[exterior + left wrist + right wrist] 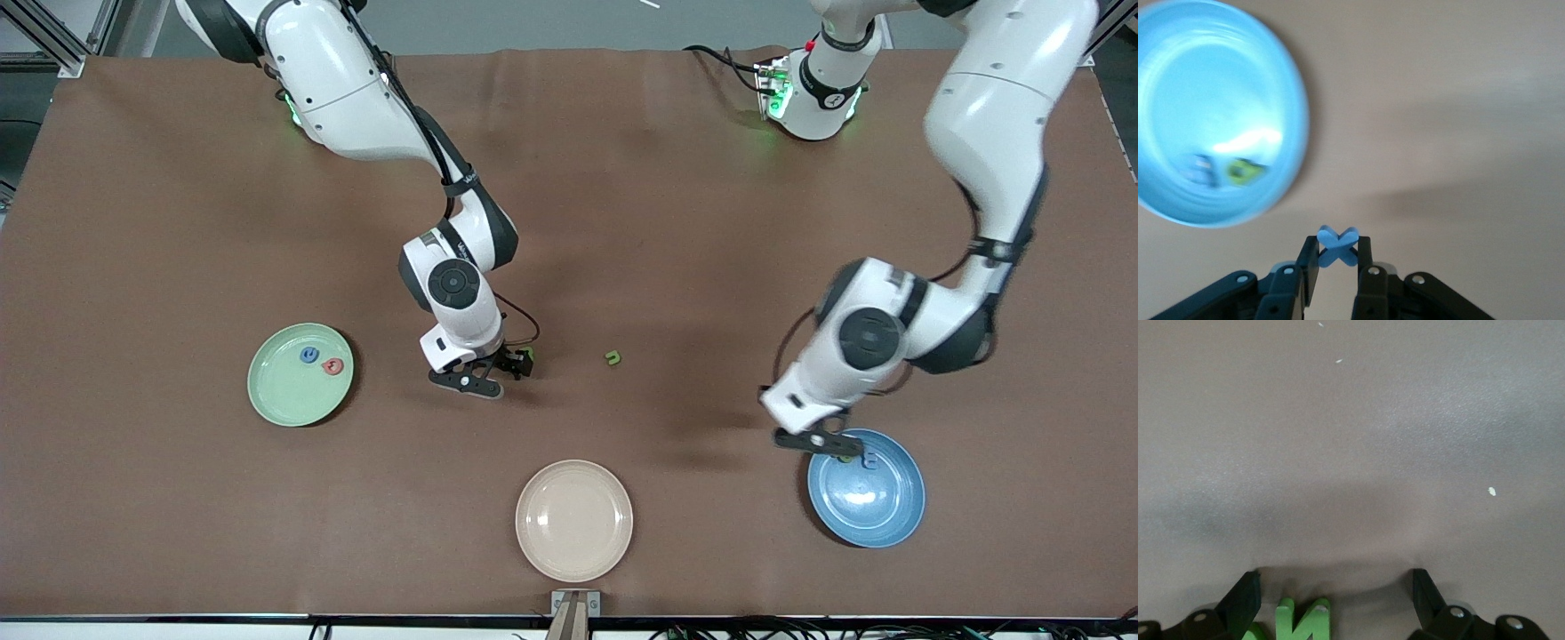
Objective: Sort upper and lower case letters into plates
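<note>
Count at this moment, as I read it from my station.

Pale mint green round plate [300, 374], toward the right arm's end of the desk [676, 222]: held two letters, a small blue one [308, 355] and a pinkish red one [332, 365].

Glossy blue round plate [867, 489], toward the left arm's end: held two letters, one blue [1201, 167] and one green [1245, 171].

Left gripper [1337, 255]: over the blue plate's rim, fingers clenched on a flat blue X-shaped letter [1337, 246], not yet dropped.

Right gripper [498, 366]: low at mid-desk, fingers spread around a green N-shaped letter [1301, 621], apparently not yet gripped.

Loose on the desk: two small green letters [612, 358], beside the right gripper.

Beige cream round plate [574, 520]: unused.

Judgement: four sorted, two in hand, two waiting.
</note>
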Robot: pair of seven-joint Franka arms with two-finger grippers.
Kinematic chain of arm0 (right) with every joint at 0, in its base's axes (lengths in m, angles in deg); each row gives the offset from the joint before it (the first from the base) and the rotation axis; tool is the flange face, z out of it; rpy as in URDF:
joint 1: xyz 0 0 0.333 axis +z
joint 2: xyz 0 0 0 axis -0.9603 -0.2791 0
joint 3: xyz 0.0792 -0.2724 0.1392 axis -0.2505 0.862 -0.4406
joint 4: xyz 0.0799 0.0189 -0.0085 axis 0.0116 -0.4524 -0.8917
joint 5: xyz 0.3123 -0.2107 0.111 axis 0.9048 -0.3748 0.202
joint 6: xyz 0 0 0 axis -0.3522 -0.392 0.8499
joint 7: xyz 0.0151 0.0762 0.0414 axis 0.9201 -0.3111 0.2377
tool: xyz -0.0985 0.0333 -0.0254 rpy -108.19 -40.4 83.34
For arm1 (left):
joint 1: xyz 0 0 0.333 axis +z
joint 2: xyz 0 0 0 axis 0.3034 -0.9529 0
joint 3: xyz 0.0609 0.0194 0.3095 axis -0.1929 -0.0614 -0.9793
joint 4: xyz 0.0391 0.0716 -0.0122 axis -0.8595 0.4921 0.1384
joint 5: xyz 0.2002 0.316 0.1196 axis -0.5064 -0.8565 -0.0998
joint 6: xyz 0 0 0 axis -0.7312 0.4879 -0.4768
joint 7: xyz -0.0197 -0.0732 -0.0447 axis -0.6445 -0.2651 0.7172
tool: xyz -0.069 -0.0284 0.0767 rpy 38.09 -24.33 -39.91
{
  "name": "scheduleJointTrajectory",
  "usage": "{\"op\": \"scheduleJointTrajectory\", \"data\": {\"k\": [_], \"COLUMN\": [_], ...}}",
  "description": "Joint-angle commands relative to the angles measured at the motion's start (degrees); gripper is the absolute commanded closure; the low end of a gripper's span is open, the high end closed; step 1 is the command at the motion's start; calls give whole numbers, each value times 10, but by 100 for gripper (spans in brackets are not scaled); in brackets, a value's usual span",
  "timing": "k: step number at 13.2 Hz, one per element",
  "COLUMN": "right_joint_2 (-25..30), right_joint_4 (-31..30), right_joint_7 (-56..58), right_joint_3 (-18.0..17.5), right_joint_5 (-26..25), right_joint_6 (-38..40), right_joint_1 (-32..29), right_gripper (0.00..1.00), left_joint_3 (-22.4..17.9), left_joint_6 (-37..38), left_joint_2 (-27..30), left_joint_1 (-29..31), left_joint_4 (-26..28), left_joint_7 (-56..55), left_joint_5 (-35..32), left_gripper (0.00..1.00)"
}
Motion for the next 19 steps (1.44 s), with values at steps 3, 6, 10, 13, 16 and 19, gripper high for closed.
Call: {"op": "scheduleJointTrajectory", "data": {"k": [3, 6, 10, 13, 16, 19], "right_joint_2": [0, 3, 3, 7, 37, 99], "right_joint_4": [-8, -14, -15, -14, -13, -15], "right_joint_7": [-17, -18, -12, -14, 27, 167], "right_joint_3": [6, 7, 7, 6, 8, 7], "right_joint_5": [-6, -6, -7, -7, -7, -5], "right_joint_6": [6, 7, 7, 27, 81, 154], "right_joint_1": [30, 34, 32, 28, 1, -77], "right_gripper": [0, 1, 39, 94, 100, 100], "left_joint_3": [-64, -100, -121, -129, -117, -80], "left_joint_6": [-45, -103, -169, -181, -178, -111], "left_joint_2": [-34, -50, -74, -75, -64, -45], "left_joint_1": [13, 13, 18, 18, 39, 34], "left_joint_4": [-32, -32, -34, -37, -34, -33], "left_joint_7": [102, 154, 225, 244, 237, 199], "left_joint_5": [-16, -16, -13, -9, -6, 28], "left_gripper": [98, 96, 91, 39, 0, 0]}}
